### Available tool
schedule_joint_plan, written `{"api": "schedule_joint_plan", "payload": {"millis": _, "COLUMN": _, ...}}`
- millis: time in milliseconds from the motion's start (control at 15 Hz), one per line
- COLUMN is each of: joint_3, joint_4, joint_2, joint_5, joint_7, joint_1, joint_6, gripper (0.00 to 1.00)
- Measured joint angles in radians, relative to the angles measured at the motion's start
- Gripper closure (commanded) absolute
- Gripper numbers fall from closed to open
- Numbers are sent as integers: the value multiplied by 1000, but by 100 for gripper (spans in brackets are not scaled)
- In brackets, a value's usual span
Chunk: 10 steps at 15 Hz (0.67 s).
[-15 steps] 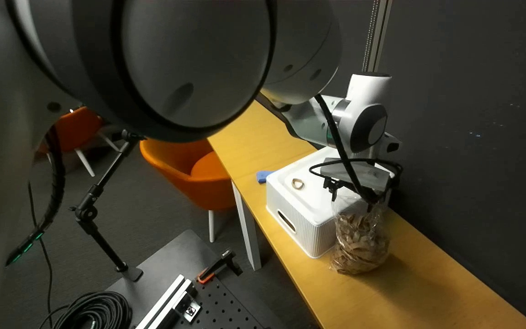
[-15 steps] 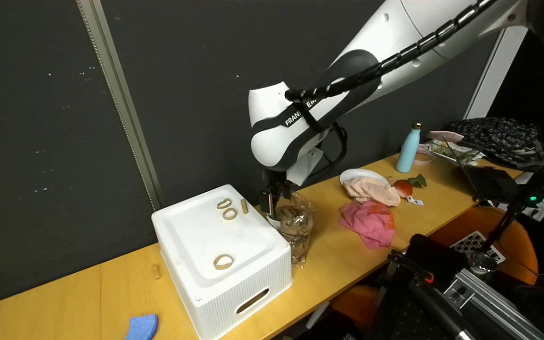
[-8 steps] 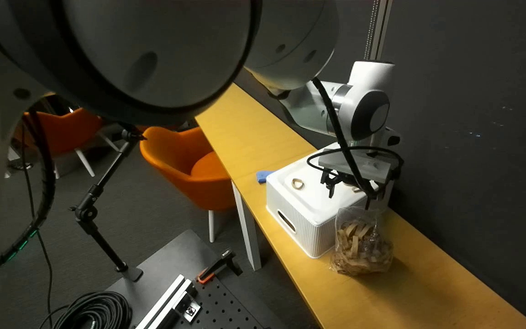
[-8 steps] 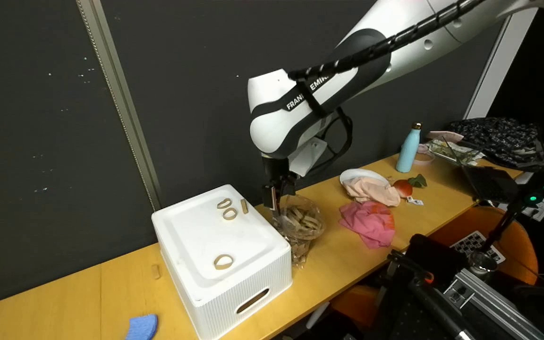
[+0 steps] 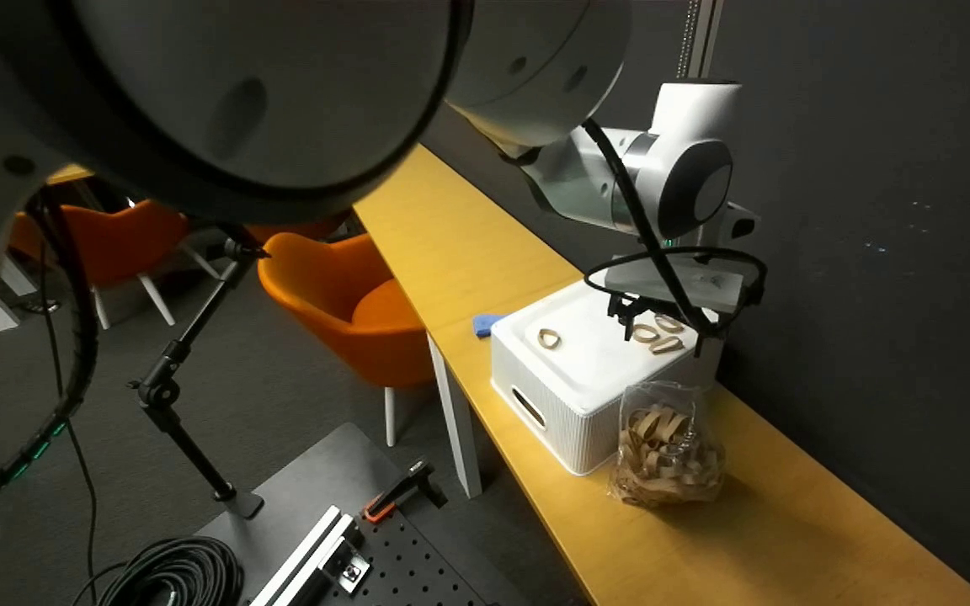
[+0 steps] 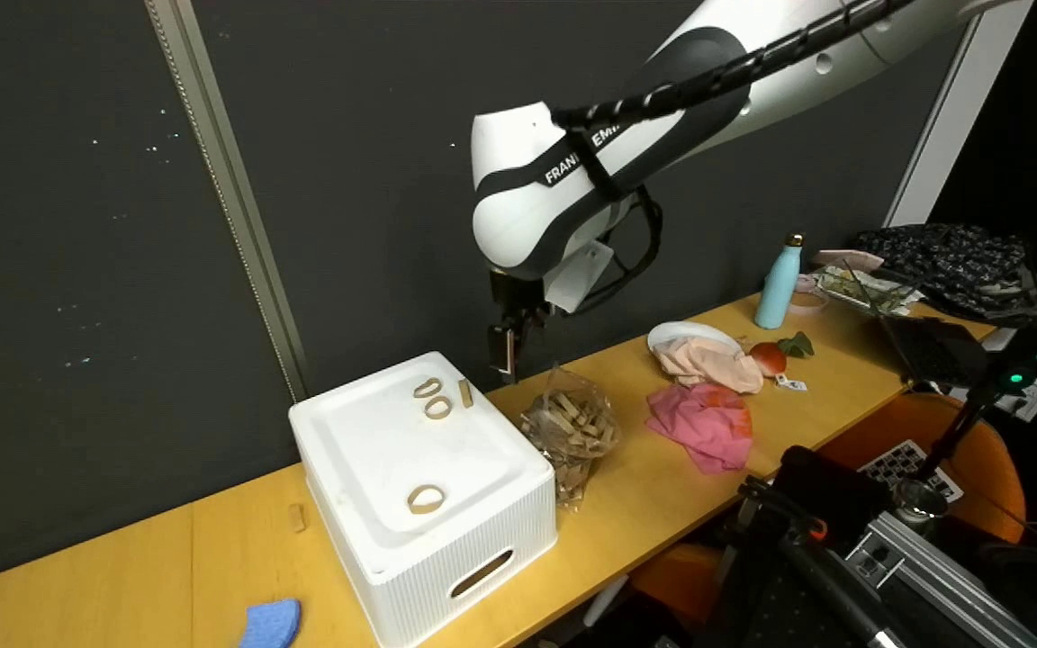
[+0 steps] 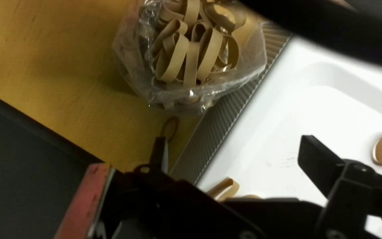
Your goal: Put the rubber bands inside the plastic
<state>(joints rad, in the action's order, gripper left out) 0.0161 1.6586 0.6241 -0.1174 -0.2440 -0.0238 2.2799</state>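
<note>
The clear plastic bag [image 5: 672, 467] stands upright on the table beside the white box, with its mouth open and several tan rubber bands inside. It also shows in an exterior view [image 6: 570, 454] and the wrist view [image 7: 234, 83]. On the box lie a single rubber band [image 6: 426, 508] and a group of three, one of them a rubber band [image 6: 466, 393] on edge. Another tan piece [image 6: 297, 517] lies on the table. My gripper [image 7: 232, 141] is open and empty, above the bag and box edge; it shows in both exterior views [image 5: 663, 342] [image 6: 508, 355]. A thin brown loop [image 7: 177, 126] shows by one fingertip.
The white box [image 6: 365, 459] stands by the dark wall [image 6: 374, 225]. A blue sponge [image 6: 271, 623] lies beyond it. A pink cloth [image 6: 706, 427], a plate [image 6: 676, 331] with pale cloth and a blue bottle [image 6: 780, 286] are farther along the table.
My gripper has risen from the bag and is clear of it. The bag's mouth has spread open, showing the bands inside. The bands on the box have not moved.
</note>
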Motion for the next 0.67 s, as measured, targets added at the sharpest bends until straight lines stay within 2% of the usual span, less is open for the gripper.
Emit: {"api": "schedule_joint_plan", "payload": {"millis": 667, "joint_3": 43, "joint_4": -254, "joint_2": 227, "joint_5": -18, "joint_7": -167, "joint_1": 13, "joint_6": 37, "gripper": 0}}
